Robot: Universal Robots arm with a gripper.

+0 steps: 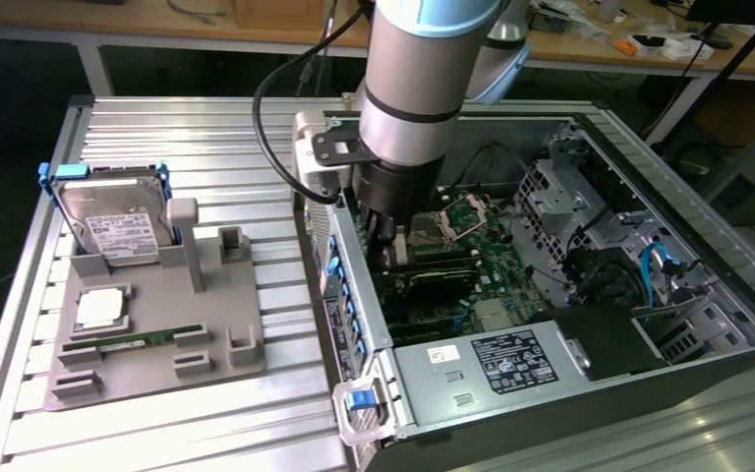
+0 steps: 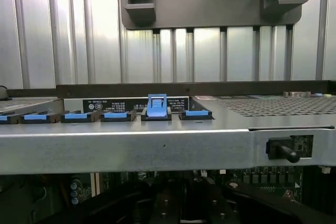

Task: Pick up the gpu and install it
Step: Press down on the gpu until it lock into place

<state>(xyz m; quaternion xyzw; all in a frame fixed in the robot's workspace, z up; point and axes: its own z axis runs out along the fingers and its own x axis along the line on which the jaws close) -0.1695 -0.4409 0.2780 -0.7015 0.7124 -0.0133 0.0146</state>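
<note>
Down inside the open computer case [image 1: 692,324] on the ribbed metal counter [image 1: 194,128], at the end of the Universal Robots arm [image 1: 417,79]: the gripper [image 1: 397,241], low over the green motherboard [image 1: 490,251] and just beside the case's rear wall. Cannot tell whether the jaws are spread or pressed together, dark as everything is under the wrist. Below the wrist, a thin dark upright shape, close to the motherboard; cannot tell what it is or whether touching. Toward the exterior view's left, well apart from the case, a grey fixture [image 1: 154,344] carrying an upright hard drive [image 1: 115,226], a square processor chip [image 1: 99,310] and a narrow green memory stick [image 1: 135,341]. In the wrist view, the gripper's dark body [image 2: 184,203] below the case's metal edge, and along that edge a row of blue latches, one latch [image 2: 157,106] standing raised above the others. Near the case's front corner, a silver power supply [image 1: 483,369] with a black label.
</note>
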